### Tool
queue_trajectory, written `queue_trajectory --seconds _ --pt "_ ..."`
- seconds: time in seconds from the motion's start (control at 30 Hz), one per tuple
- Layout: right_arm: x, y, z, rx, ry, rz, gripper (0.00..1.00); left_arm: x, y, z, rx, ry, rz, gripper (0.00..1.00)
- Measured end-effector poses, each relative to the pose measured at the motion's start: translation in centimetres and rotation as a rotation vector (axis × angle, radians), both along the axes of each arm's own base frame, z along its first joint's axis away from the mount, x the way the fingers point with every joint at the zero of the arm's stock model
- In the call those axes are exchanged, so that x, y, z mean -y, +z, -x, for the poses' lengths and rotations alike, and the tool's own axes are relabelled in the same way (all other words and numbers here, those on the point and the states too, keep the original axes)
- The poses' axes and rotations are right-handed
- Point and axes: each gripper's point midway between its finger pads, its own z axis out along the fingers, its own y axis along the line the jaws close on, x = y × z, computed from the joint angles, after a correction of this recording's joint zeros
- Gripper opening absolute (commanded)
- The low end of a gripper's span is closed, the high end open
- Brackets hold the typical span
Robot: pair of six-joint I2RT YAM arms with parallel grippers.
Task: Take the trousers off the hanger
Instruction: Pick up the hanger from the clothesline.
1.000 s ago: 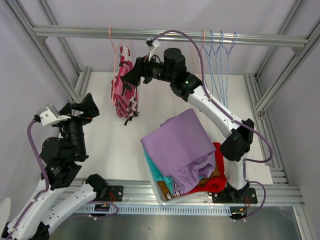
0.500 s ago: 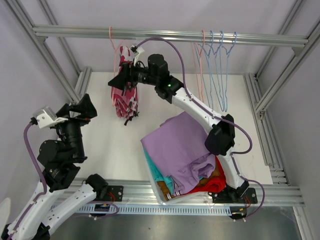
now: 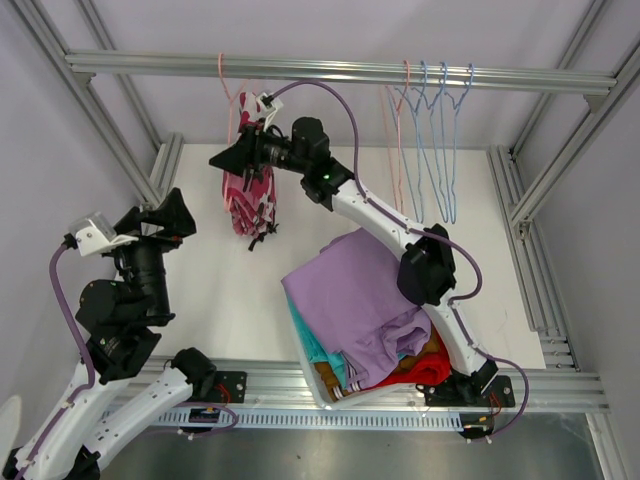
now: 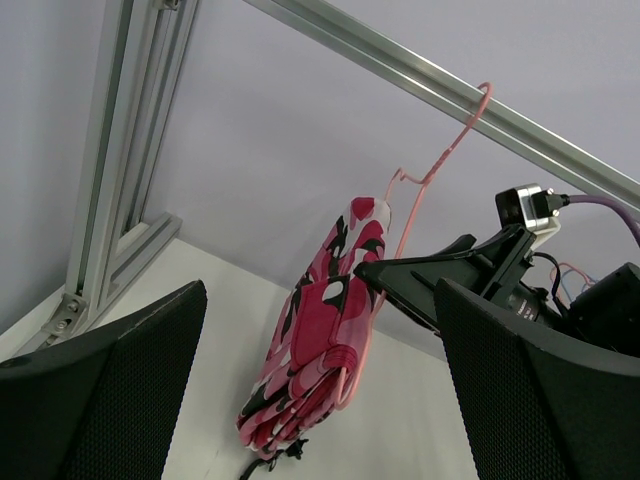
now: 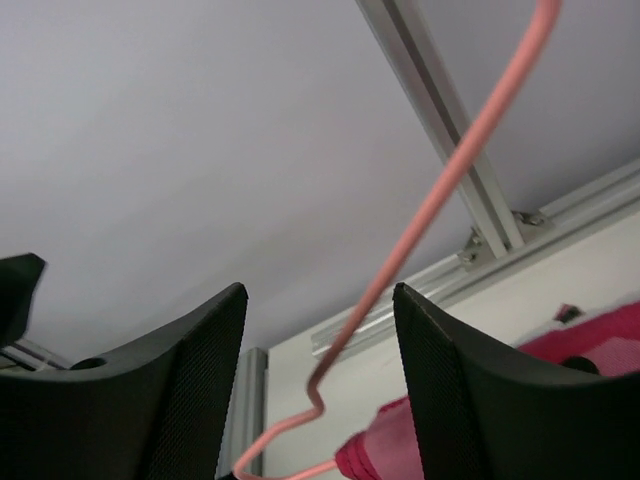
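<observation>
Pink camouflage trousers [image 3: 248,195] hang folded over a pink hanger [image 3: 224,90] on the top rail, and show in the left wrist view as the trousers [image 4: 318,340] on the hanger [image 4: 438,165]. My right gripper [image 3: 228,158] is below the hanger's neck, beside the upper part of the cloth. In the right wrist view the right gripper [image 5: 318,300] is open, with the hanger wire [image 5: 420,225] running between its fingers and touching neither. The trousers' top edge [image 5: 600,340] shows to the right. My left gripper [image 3: 170,215] is open to the left of the trousers, facing them.
A white basket [image 3: 312,382] at the near right holds lilac trousers [image 3: 360,290] piled over teal [image 3: 308,338], red [image 3: 432,362] and mustard [image 3: 428,347] ones. Several bare blue and pink hangers [image 3: 432,130] hang on the rail [image 3: 330,70] further right. Frame posts flank the table.
My right arm has swung left along the rail until its fingers straddle the pink hanger's side wire, and the jaws have narrowed slightly. The left arm has stayed nearly still.
</observation>
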Motion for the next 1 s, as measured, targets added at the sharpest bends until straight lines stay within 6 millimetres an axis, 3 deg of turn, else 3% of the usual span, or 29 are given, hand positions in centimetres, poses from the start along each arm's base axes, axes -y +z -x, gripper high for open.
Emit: queue_trajectory --seconds 0.17,0.47,0.6,1.0 --pt "-0.1 1.7 0.6 -0.003 0.021 -0.065 0.37 0.3 0.1 0.0 0.004 -0.016 -0.006 0.99" --pt "-0.5 1.0 0.3 -0.092 0.013 -0.102 0.06 0.6 0.1 -0.1 0.007 -0.03 -0.011 0.99" --pt "0.2 0.2 -1.3 -0.131 -0.029 -0.099 0.0 0.6 0.2 -0.1 0.008 -0.034 -0.013 0.99" --pt "0.3 0.0 -1.8 -0.105 -0.071 -0.054 0.0 0.8 0.2 -0.1 0.01 -0.041 -0.015 0.99"
